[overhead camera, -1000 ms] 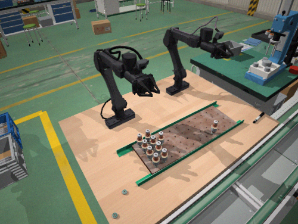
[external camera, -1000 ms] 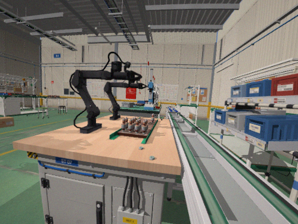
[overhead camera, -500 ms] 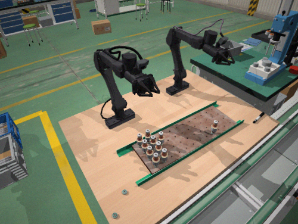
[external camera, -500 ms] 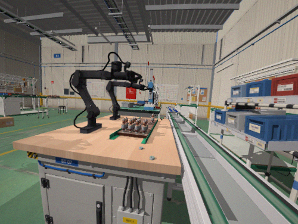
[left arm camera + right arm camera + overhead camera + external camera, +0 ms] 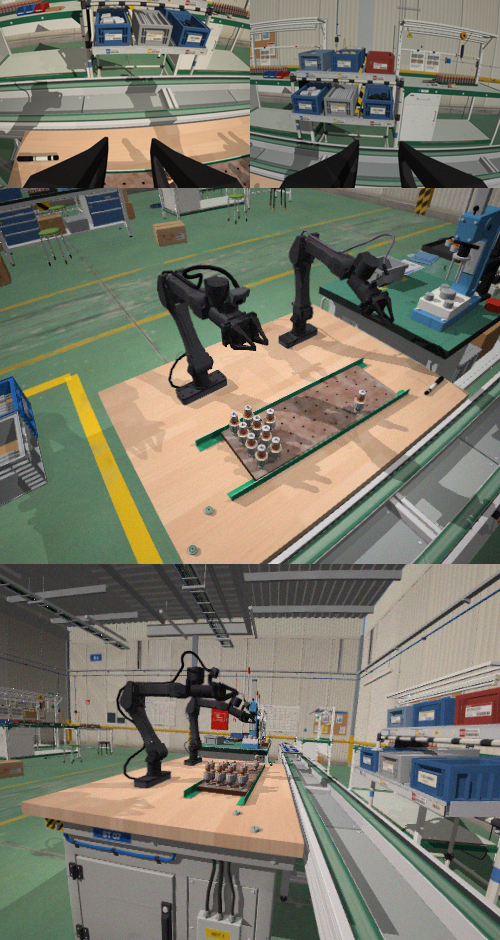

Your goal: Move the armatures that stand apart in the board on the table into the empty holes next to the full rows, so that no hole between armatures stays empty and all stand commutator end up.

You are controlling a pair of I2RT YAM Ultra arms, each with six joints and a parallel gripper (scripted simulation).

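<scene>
Pale wood tabletop (image 5: 150,428) (image 5: 125,799) (image 5: 80,137) carries the brown board (image 5: 310,408) (image 5: 225,789) (image 5: 133,178). Seen from above, nine clustered armatures (image 5: 251,445) (image 5: 219,776) stand toward its eight o'clock, one lone armature (image 5: 360,402) (image 5: 256,760) near three. The left gripper (image 5: 388,315) (image 5: 251,719) (image 5: 129,144) and right gripper (image 5: 260,346) (image 5: 237,694) (image 5: 378,147) are partly open, gripping nothing.
</scene>
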